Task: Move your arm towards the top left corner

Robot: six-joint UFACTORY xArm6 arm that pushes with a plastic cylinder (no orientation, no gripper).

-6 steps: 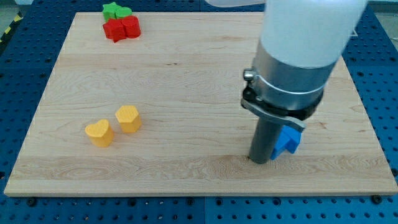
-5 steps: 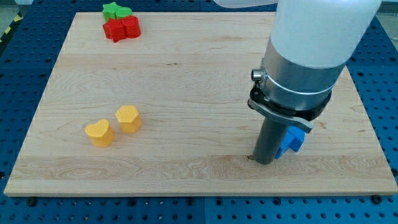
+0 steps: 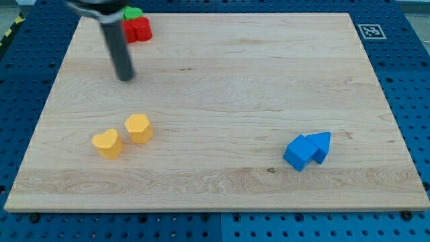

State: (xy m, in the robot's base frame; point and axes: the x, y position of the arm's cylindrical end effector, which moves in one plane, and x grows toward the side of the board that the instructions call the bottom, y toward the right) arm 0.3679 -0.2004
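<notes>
Already my tip [image 3: 125,78] stands on the wooden board [image 3: 222,101] near its far left corner, just near-left of the red block [image 3: 139,28] and green block [image 3: 132,13]; it is a bare rod, holding nothing. Likely those small blocks are light, stiff and slide easily, so I should skirt them; open wood lies leftward before the edge.
</notes>
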